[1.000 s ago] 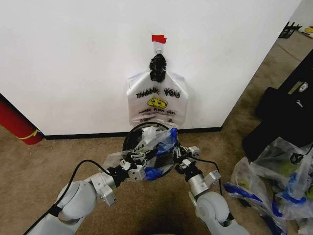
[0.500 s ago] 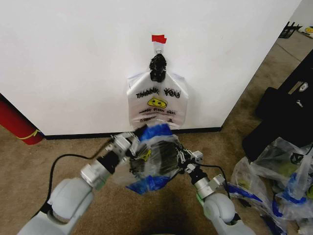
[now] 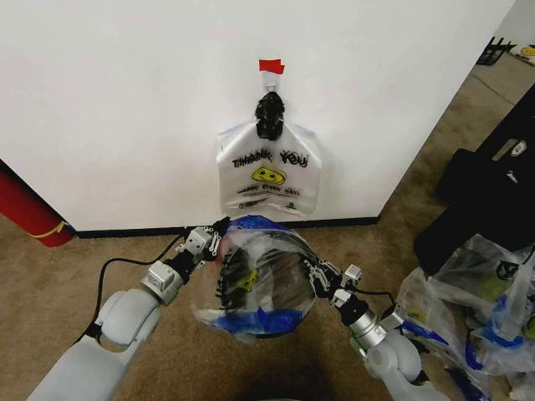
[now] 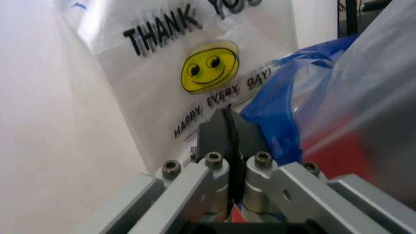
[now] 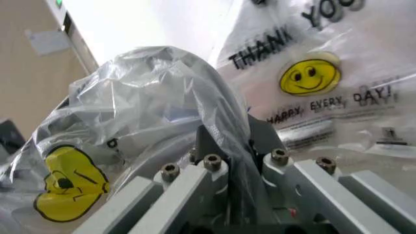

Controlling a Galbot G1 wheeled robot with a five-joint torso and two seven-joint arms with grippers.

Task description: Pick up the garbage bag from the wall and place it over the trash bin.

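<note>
The garbage bag (image 3: 251,311), translucent with blue patches and a yellow print, is stretched wide between both grippers. It hangs just in front of the white wall (image 3: 125,109). Through the plastic I see the trash bin (image 3: 284,269) as a dark round shape under the bag. My left gripper (image 3: 214,239) is shut on the bag's blue upper edge (image 4: 279,117), its fingers (image 4: 221,129) pressed together. My right gripper (image 3: 314,272) is shut on the opposite edge, with crinkled plastic (image 5: 143,97) running between its fingers (image 5: 208,141).
A white "THANK YOU" smiley bag (image 3: 269,171) hangs from a hook (image 3: 269,80) under red tape (image 3: 271,65), right behind the bin. A red cylinder (image 3: 29,209) leans at the left. Bulging clear bags (image 3: 476,309) and a black case (image 3: 493,192) sit on the carpet to the right.
The bag went from bunched low between the grippers to lifted, then spread wide over the bin. The left gripper moved farther away and a little left; the right gripper shifted right and nearer.
</note>
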